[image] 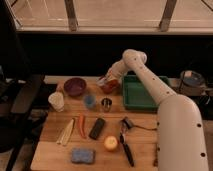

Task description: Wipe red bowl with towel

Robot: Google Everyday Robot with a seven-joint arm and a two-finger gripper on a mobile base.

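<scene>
Red bowl (110,86) at upper centre of the wooden surface (145,125), just left of the green tray (137,95). Pincer (106,81) right over the bowl's left rim, towel (103,81) pale at its tip. Fingers hidden behind cloth, so open or closed: cannot tell. Purple bowl (75,86) further left, blue sponge (82,155) at lower left.

The small round orange-red glossy bowl (110,86) sits upright near the back edge of the wooden table (50,150), just left of a green tray (137,95). The gripper (106,81) hangs over the bowl's left rim, where a pale patch, probably the white folded cloth towel (103,81), touches that rim and partly hides it.
</scene>
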